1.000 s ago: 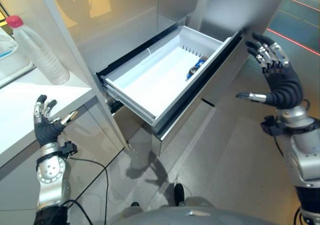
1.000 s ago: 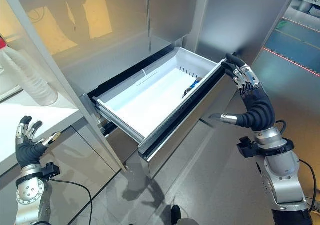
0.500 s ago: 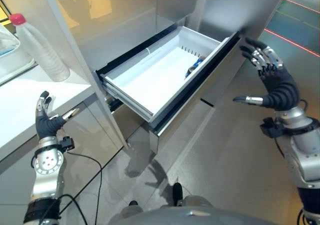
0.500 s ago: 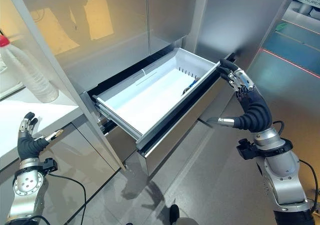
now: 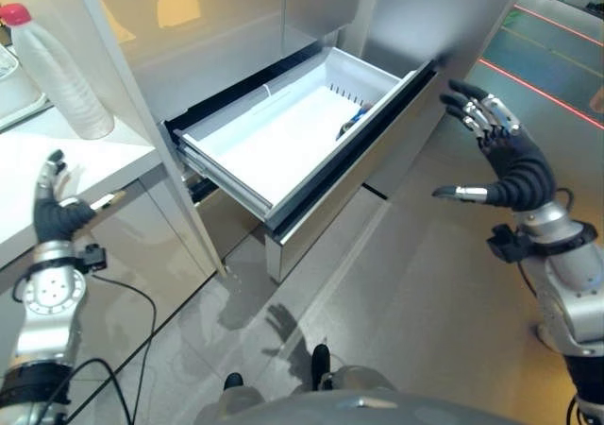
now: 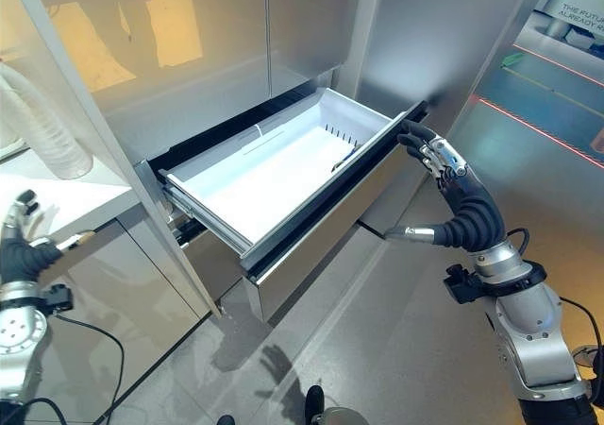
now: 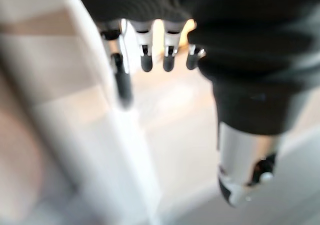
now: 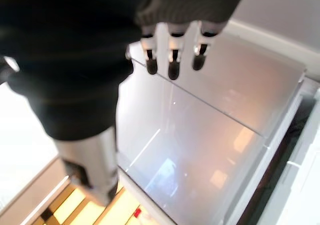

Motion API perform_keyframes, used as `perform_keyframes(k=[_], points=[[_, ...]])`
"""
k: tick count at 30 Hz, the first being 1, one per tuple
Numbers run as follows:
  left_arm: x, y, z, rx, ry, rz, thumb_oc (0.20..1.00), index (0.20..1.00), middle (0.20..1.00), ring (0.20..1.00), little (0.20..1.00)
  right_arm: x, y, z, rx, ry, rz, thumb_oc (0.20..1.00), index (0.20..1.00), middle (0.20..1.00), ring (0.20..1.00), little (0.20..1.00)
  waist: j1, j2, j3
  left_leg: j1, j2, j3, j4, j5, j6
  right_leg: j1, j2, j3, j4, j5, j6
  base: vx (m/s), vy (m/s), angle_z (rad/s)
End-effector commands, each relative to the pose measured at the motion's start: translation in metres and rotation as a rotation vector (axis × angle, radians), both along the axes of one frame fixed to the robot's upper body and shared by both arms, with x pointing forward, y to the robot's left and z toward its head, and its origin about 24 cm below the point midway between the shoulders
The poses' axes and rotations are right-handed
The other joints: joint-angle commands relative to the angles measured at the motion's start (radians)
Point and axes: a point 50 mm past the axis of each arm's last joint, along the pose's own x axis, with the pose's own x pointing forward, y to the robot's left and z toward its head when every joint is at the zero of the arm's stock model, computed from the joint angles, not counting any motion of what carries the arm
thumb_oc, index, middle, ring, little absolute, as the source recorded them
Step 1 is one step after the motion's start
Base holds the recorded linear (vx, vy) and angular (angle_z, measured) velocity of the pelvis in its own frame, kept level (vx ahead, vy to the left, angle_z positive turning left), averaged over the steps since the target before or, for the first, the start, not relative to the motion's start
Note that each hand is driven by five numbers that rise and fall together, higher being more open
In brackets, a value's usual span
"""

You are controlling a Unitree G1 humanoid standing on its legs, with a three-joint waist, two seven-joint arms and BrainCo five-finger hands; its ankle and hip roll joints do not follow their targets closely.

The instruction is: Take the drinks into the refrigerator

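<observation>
White drawer (image 5: 283, 146) is standing pulled out, right hand (image 5: 505, 161) hovering spread beside its front, left hand (image 5: 52, 212) hanging relaxed near worktop (image 5: 28, 175).

Silver arms, dark ribbed wrists

A white plastic freezer drawer (image 5: 283, 151) stands pulled out of the steel refrigerator (image 5: 415, 19), a small blue item (image 5: 351, 120) lying inside at its right end. Left of it, a clear plastic bottle (image 5: 47, 61) stands on the white counter (image 5: 19, 179).
</observation>
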Motion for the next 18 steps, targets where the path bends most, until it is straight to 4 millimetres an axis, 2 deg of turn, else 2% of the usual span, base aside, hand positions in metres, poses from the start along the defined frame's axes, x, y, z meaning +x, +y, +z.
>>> perform_keyframes(k=[1,10,14,18], points=[[0.005,-0.010,0.043,0.034,-0.231,-0.068,1.000,1.000,1.000,1.000,1.000,-0.004,-0.007,0.018,0.025,-0.092,-0.013,1.000,1.000,1.000,1.000,1.000,0.004,0.003,0.003,0.047,-0.093,0.003,0.105,-0.132,0.060,0.154,-0.078,0.022,0.070,-0.175,0.105,-0.02,-0.010,0.08],[-0.022,-0.058,0.009,-0.016,-0.201,-0.240,1.000,1.000,1.000,1.000,1.000,-0.011,-0.015,0.019,0.044,-0.123,-0.068,1.000,1.000,1.000,1.000,1.000,0.025,-0.003,0.015,0.033,-0.097,-0.018,0.091,-0.111,0.063,0.155,-0.080,0.004,0.059,-0.163,0.089,-0.03,-0.016,0.08],[-0.031,-0.067,0.003,0.009,-0.155,-0.284,1.000,1.000,1.000,1.000,1.000,-0.015,-0.016,0.018,0.049,-0.130,-0.073,1.000,1.000,1.000,1.000,1.000,0.035,-0.006,0.020,0.034,-0.095,-0.030,0.088,-0.116,0.064,0.159,-0.078,-0.009,0.062,-0.173,0.087,-0.01,-0.023,0.15],[-0.031,-0.066,0.007,0.054,-0.142,-0.278,1.000,1.000,1.000,1.000,1.000,-0.015,-0.017,0.017,0.052,-0.126,-0.071,1.000,1.000,1.000,1.000,1.000,0.040,-0.006,0.021,0.030,-0.094,-0.037,0.088,-0.114,0.062,0.160,-0.079,-0.016,0.060,-0.174,0.085,-0.01,-0.014,0.12]])
